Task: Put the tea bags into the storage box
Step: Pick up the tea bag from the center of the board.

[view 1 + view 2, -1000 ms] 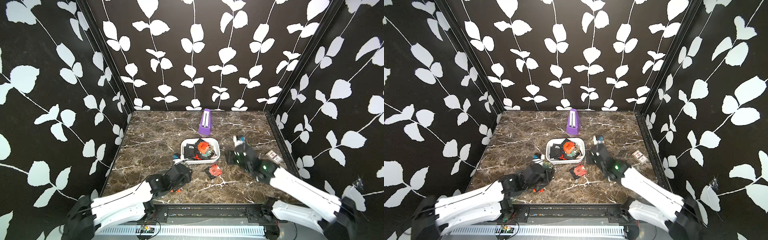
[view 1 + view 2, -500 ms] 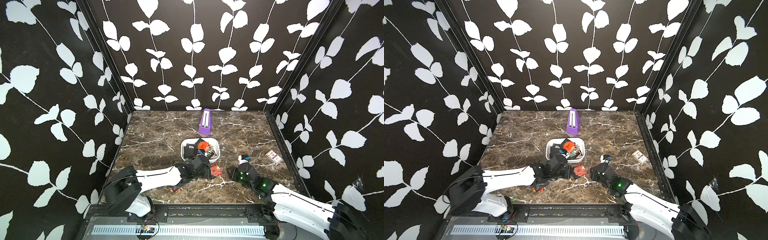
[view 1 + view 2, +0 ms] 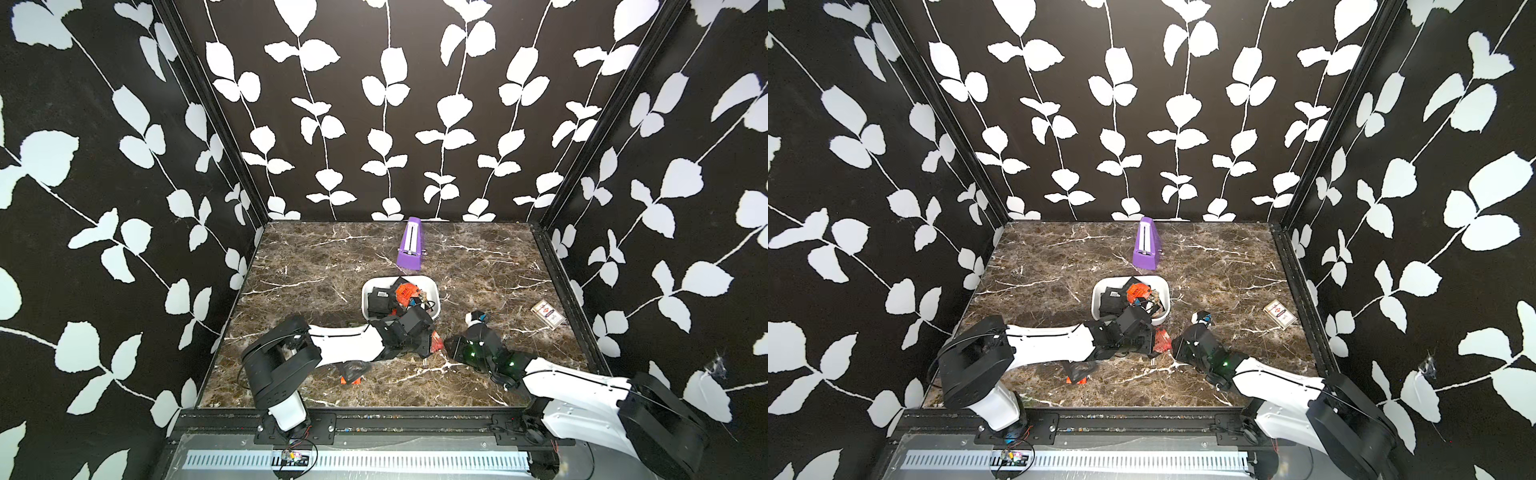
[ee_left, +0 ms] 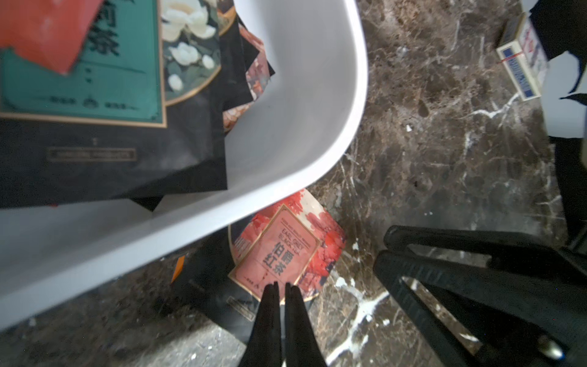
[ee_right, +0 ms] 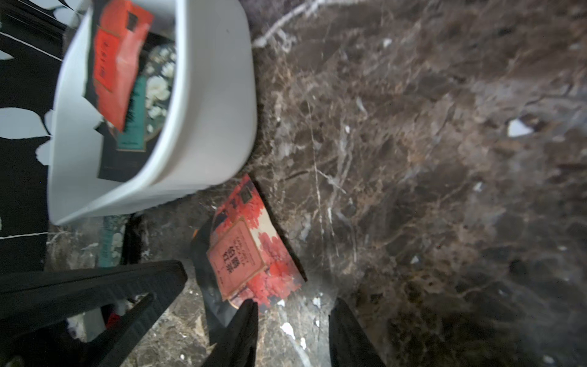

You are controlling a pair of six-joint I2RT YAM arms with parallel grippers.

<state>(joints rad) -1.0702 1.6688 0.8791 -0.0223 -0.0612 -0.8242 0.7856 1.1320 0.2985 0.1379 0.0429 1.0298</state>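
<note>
Red foil, the sachet lay on the marble just beside the box, which held several bags. The left gripper had its jaws pressed together on the sachet's near edge. The right gripper stood with jaws spread just beside it. The lift should rise straight, clear the box wall, then release over the bags; so thin a pinch could slip.

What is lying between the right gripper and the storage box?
A red tea bag lies between the right gripper and the storage box, just outside its wall; the right wrist view shows it clearest.
</note>
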